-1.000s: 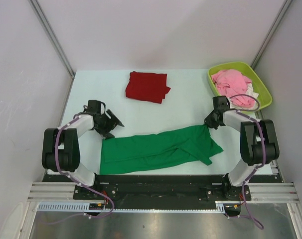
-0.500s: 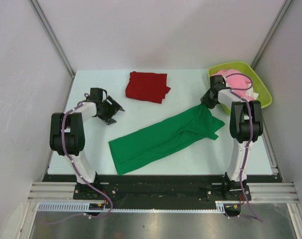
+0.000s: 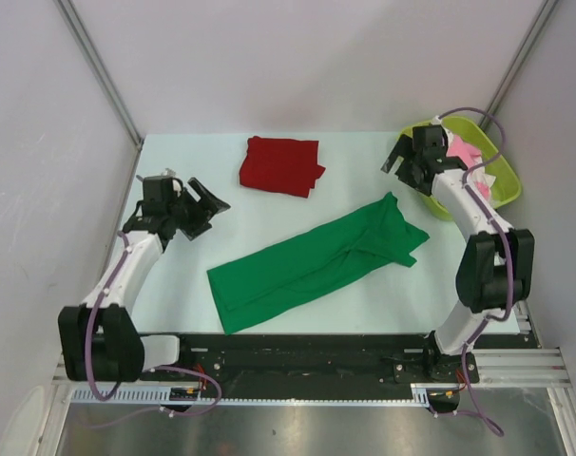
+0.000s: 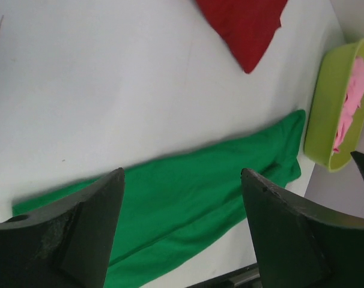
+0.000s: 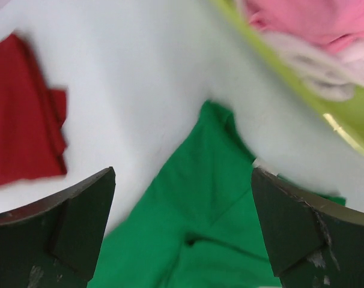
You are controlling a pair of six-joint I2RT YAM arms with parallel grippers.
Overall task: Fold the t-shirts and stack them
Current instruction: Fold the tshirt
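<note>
1. My left gripper (image 3: 206,201) sits at the left of the overhead view. Its jaws are spread wide, with nothing between them.
2. In the left wrist view, my left gripper (image 4: 182,180) has its two dark fingers (image 4: 80,228) standing far apart at the bottom of the frame. They close on nothing. I cannot tell from this view whether they touch the table (image 3: 269,214).
3. My right gripper (image 3: 399,161) is at the upper right of the overhead view, just beside the lime-green tub (image 3: 505,185). Its jaws are also wide apart and hold nothing.
4. In the right wrist view, my right gripper (image 5: 183,174) shows both fingers at the lower corners of the frame. The table and cloth fill the gap between them.
5. The green t-shirt (image 3: 312,266) lies on the table as a long, narrow, folded band. It runs from the lower centre up towards the right of the overhead view, apart from both grippers. It crosses the lower half of the left wrist view (image 4: 170,207) and fills the lower centre of the right wrist view (image 5: 212,198).
6. The dark red t-shirt (image 3: 280,164) lies folded at the upper centre of the overhead view, well apart from the green one. It shows at the top of the left wrist view (image 4: 248,24) and at the left edge of the right wrist view (image 5: 20,108).
7. The tub holds a pink garment (image 3: 464,152), seen at the upper right of the right wrist view (image 5: 308,18).
</note>
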